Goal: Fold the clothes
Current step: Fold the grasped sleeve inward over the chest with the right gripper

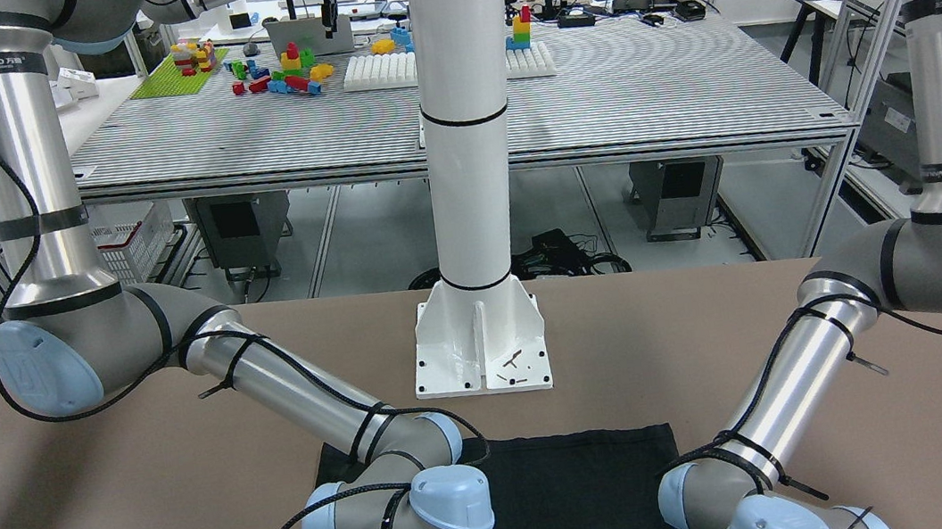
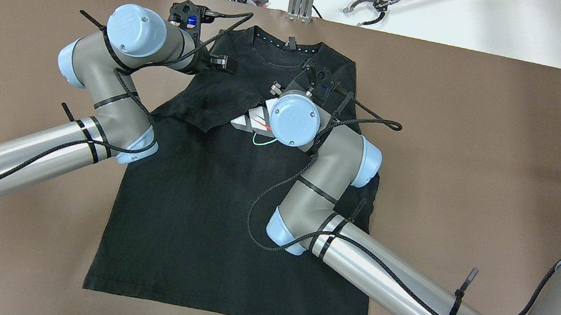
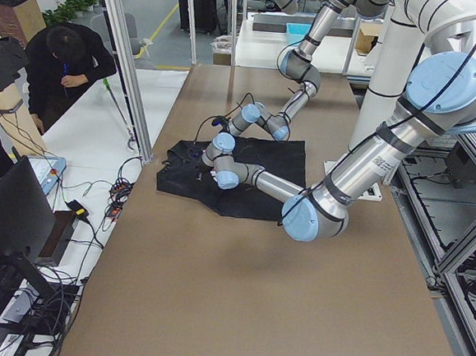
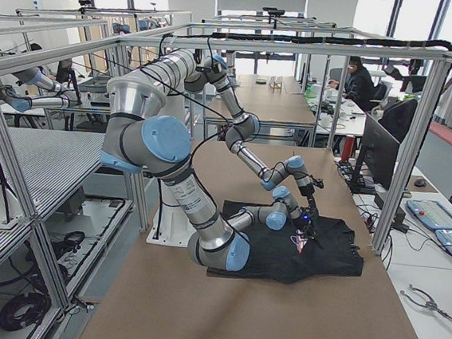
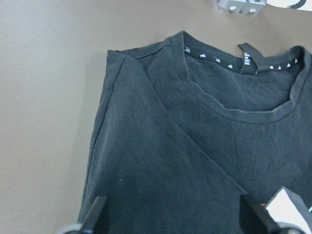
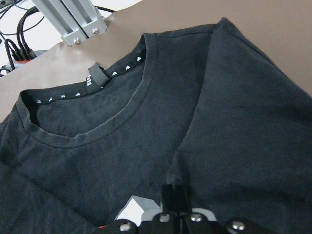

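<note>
1. Shirt (image 2: 225, 227): black, lying flat on the brown table (image 2: 481, 154) at the centre of the overhead view, with the collar (image 2: 286, 47) toward the top of the frame and the hem toward the bottom. Both shoulder flaps are folded in toward the chest.
2. Print (image 2: 247, 122): a white patch that shows between the two flaps.
3. Left gripper (image 5: 174, 210): in the overhead view's upper left, above the shirt's shoulder. Jaws spread wide, holding nothing.
4. Right gripper (image 6: 173, 192): just below the collar in the overhead view. Jaws pressed together at the flap's edge; I cannot tell whether cloth lies between them.
5. Pillar (image 1: 462, 122): white, standing beyond the hem in the front view.
</note>
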